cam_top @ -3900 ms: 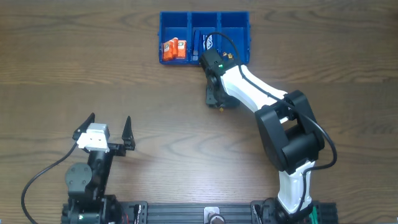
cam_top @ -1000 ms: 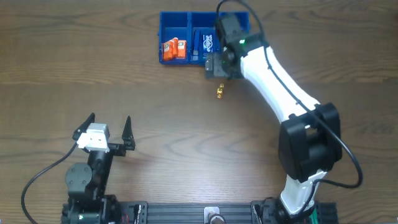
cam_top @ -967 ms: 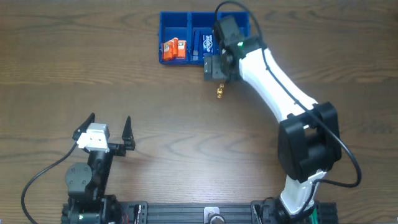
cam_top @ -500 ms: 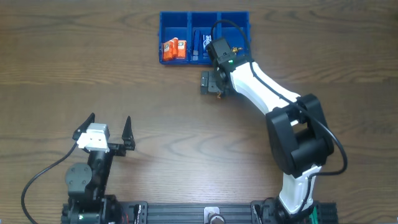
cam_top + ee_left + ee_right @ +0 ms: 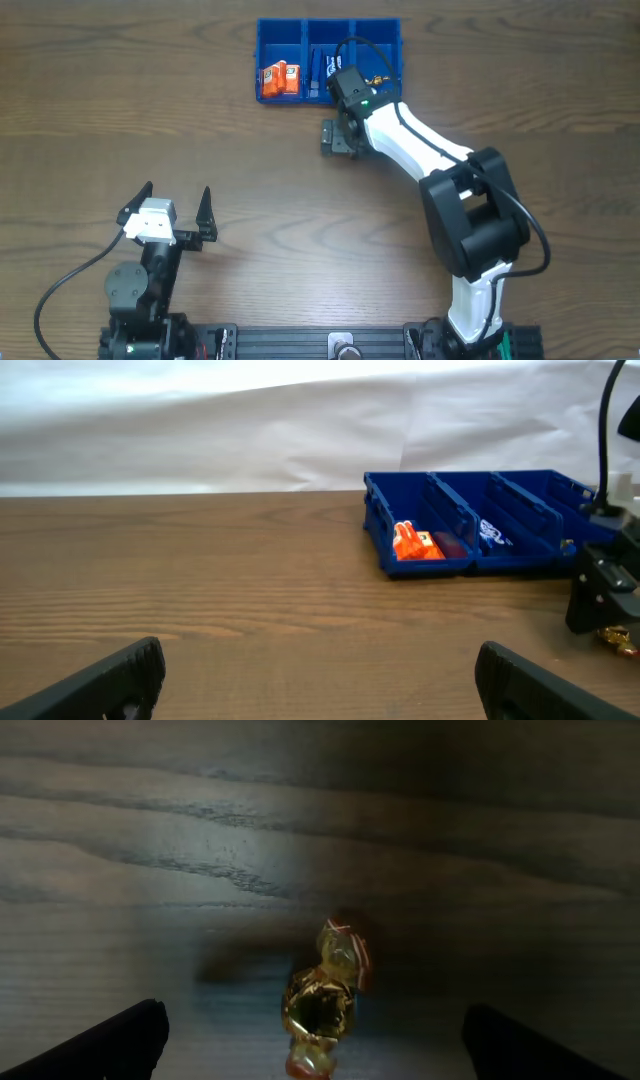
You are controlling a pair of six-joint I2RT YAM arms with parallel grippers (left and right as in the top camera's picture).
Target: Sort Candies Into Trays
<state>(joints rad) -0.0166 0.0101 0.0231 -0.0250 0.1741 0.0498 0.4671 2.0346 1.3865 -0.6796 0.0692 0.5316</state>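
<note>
Left gripper (image 5: 177,193) idled wide open at 8 o'clock; tray (image 5: 259,50) at 12 o'clock held orange candies (image 5: 279,80) and blue candies (image 5: 331,70) in separate compartments; one gold candy (image 5: 322,990) lay unsorted on the table (image 5: 120,100) below it, right gripper (image 5: 340,139) spread wide over it, so judged nearly done.

Candy (image 5: 325,985) on table (image 5: 200,120), just before tray (image 5: 330,21), under right gripper (image 5: 340,140).

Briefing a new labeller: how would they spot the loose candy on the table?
Find the blue three-compartment tray at the table's far side. Just in front of it, the right gripper hangs over one candy on bare wood. Gold-wrapped, it is the only candy outside the tray.
</note>
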